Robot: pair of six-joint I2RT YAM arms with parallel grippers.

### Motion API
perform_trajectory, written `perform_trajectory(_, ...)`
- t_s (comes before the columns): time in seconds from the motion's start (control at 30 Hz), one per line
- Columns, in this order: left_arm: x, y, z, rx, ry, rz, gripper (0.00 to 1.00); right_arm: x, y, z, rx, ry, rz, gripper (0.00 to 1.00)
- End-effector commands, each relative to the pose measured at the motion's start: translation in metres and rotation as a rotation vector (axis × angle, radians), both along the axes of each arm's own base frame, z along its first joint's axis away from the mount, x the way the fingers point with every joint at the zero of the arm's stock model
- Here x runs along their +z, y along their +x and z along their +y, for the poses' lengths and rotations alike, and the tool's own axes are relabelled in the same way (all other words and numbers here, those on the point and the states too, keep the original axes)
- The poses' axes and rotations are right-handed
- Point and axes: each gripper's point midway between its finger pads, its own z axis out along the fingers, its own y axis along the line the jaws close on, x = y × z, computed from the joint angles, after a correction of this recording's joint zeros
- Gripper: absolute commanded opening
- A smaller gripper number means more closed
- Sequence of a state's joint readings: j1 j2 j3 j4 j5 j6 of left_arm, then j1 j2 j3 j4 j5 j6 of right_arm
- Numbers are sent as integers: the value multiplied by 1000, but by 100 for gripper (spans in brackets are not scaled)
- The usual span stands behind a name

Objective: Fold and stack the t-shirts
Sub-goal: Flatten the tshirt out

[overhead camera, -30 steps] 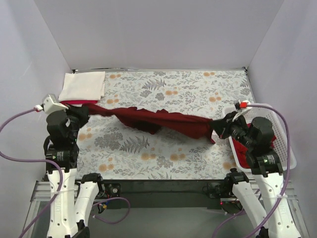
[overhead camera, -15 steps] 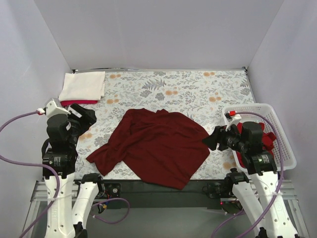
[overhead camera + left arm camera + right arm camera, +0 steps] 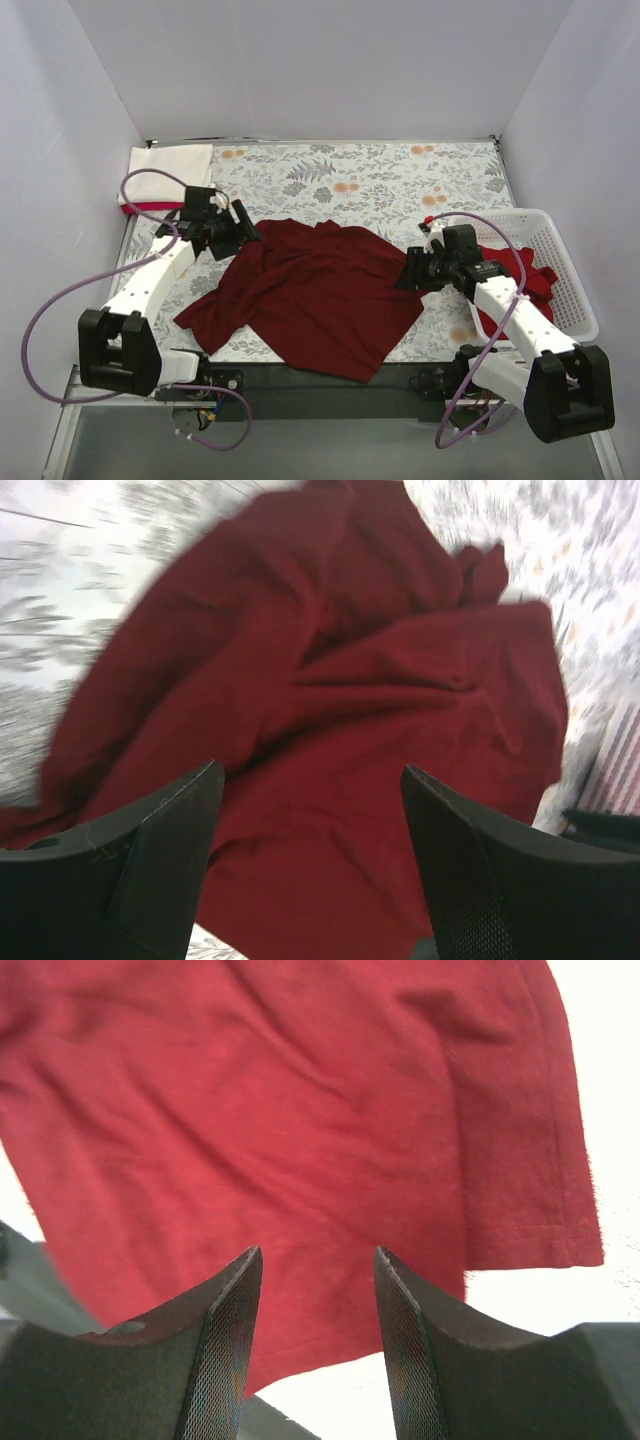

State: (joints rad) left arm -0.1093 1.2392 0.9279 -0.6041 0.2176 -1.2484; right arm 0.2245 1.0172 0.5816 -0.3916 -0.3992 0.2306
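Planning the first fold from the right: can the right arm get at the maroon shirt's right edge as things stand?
Probably yes: the right gripper hangs open just over the maroon shirt at its right edge, with nothing lying between them.

1. Robotics lab test cell; staged workspace, not a home.
2. Plain pale walls [image 3: 330,60] box the table on three sides.
3. Left arm [image 3: 150,285] and right arm [image 3: 510,315], white shells with black joints, are mounted on a dark metal frame [image 3: 330,378] at the near edge.
4. Purple cables [image 3: 150,172] loop loose off both arms.
5. A floral cloth [image 3: 400,180] covers the tabletop. A maroon t-shirt [image 3: 320,290] lies on it, with a white lattice basket [image 3: 570,270] at its right side, household goods set out as test props.
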Motion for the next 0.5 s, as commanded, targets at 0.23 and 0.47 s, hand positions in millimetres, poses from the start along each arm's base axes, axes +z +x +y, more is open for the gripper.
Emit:
perform_trajectory(0.23, -50, 50, -69, -174, 170, 60, 50, -20, 49, -3, -78, -191, -31, 55)
perform_trajectory(0.47, -105, 69, -46, -104, 316, 143, 36, -47, 64, 3, -69, -229, 30, 56)
